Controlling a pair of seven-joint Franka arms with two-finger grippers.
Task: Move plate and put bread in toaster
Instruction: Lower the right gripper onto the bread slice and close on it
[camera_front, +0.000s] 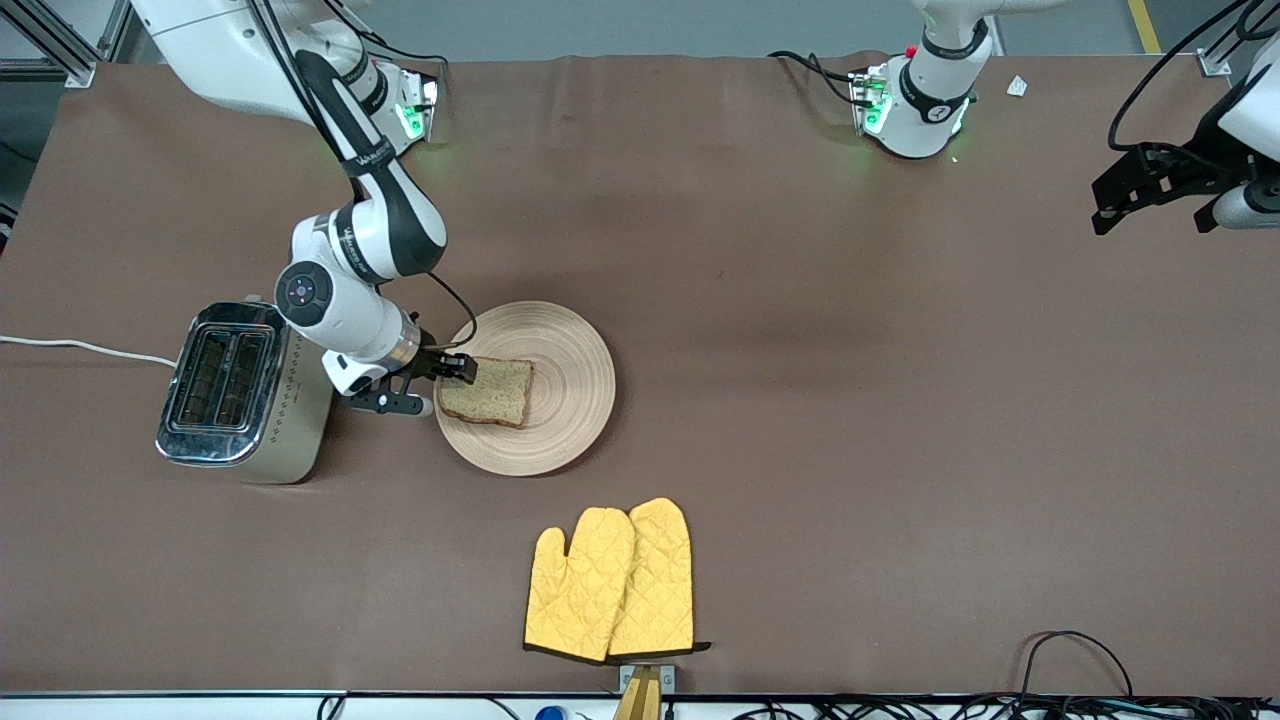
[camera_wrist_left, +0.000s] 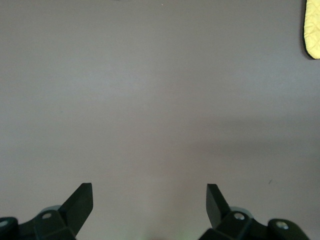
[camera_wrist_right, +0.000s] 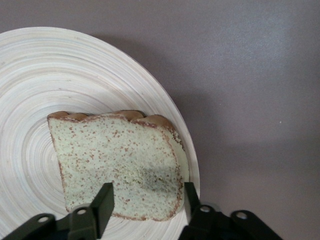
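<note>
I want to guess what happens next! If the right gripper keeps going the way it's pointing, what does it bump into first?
Probably the bread. The right gripper has its jaws open around the slice's edge, on the plate. How high it sits above the plate is unclear.

The plate (camera_front: 560, 400) looks like pale wood, matt, ringed with fine concentric grooves. On it the bread (camera_front: 488, 391) has a rough, speckled crumb and a darker crust. The toaster (camera_front: 245, 395) at the left of the front view has a mirror-bright chrome top and a satin beige side. The oven mitts (camera_front: 610, 582), low in the frame, are quilted yellow cloth. The table (camera_front: 850, 400) wears a matt brown covering.
</note>
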